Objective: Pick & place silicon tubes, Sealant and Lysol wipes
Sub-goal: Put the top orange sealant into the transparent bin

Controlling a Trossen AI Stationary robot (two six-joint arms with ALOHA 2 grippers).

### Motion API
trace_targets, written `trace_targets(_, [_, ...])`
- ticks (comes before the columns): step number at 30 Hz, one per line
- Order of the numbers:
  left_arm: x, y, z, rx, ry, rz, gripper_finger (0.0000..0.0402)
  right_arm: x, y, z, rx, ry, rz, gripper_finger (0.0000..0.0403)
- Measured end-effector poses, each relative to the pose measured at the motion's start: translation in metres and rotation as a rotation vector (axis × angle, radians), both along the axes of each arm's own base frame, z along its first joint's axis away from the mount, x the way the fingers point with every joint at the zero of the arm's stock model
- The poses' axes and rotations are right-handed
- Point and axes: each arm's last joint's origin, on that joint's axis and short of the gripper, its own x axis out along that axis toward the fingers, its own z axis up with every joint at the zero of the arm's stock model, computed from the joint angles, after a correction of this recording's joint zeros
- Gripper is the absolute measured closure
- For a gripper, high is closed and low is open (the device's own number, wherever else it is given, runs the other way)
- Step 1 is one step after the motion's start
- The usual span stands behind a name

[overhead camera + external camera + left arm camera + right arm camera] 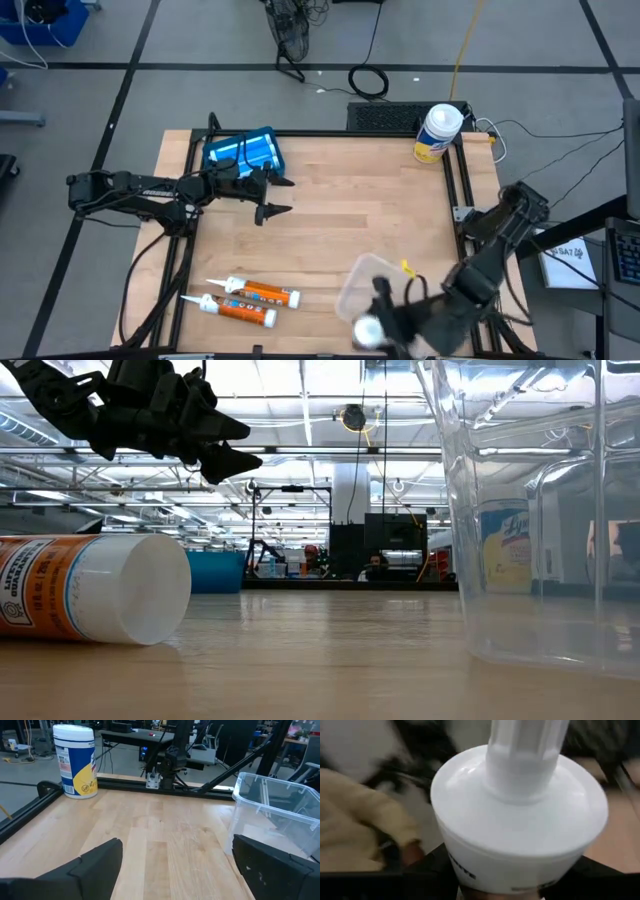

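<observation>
My right gripper (372,322) hovers over the table's near edge, shut on a tube with a white shoulder and nozzle (520,795), beside a clear plastic bin (362,282). Two orange tubes (252,293) (240,310) lie on their sides at the near left. The nearer one shows its white end (140,600) in the low view. The Lysol wipes canister (438,133) stands upright at the far right corner and shows again in the left wrist view (75,761). My left gripper (272,196) waits open above the table's left half, nothing between its fingers (95,867). My right gripper pinches the tube's body just below its white shoulder (470,870), one dark finger (432,865) on each side. The nozzle end sticks out past the fingers. The tube is lifted clear of the table. Its rear part is hidden by the gripper.
A blue pack (243,152) lies at the far left, under my left arm's wrist. Black rails (465,185) frame the wooden table. The clear bin (540,510) fills the right of the low view. Bare wood spreads across the table's middle (360,200).
</observation>
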Motion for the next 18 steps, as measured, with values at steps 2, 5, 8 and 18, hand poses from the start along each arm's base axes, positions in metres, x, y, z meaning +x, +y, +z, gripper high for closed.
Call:
trace_targets(2, [0.000,0.000,0.000,0.000,0.000,0.000,0.0028,0.002,-0.012,-0.011,0.053,0.130,-0.126,0.0207])
trace_targets(5, [0.000,0.000,0.000,0.000,0.000,0.000,0.0025,0.000,-0.028,-0.021,0.135,0.284,-0.297,0.0207])
trace_targets(8, [0.000,0.000,0.000,0.000,0.000,0.000,0.0029,-0.004,-0.038,-0.035,0.130,0.434,-0.395,0.0207])
trace_targets(18, [0.000,0.000,0.000,0.000,0.001,0.000,0.0026,-0.006,-0.064,-0.053,0.086,0.679,-0.554,0.0207])
